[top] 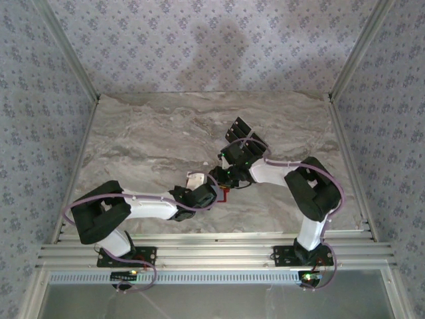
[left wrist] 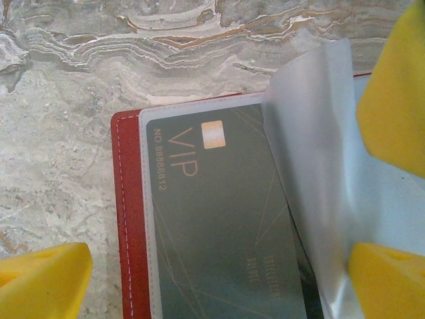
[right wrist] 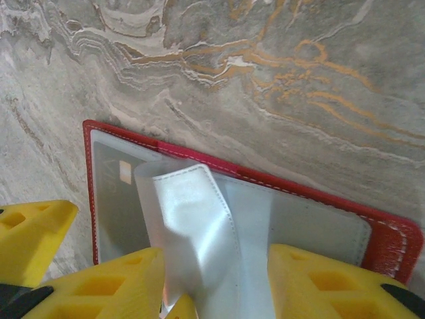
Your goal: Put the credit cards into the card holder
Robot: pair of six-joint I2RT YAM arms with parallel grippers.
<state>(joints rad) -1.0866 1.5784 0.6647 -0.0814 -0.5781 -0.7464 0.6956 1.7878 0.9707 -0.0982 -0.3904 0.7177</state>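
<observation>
Card holder lies open under my wide-open left gripper; right gripper straddles its raised clear sleeve, pinch unclear.

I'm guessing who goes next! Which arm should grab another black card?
Probably left: the left gripper is open and empty over the card holder, while the right gripper straddles the lifted clear sleeve. The credit cards lie nearer the right arm, though.
</observation>
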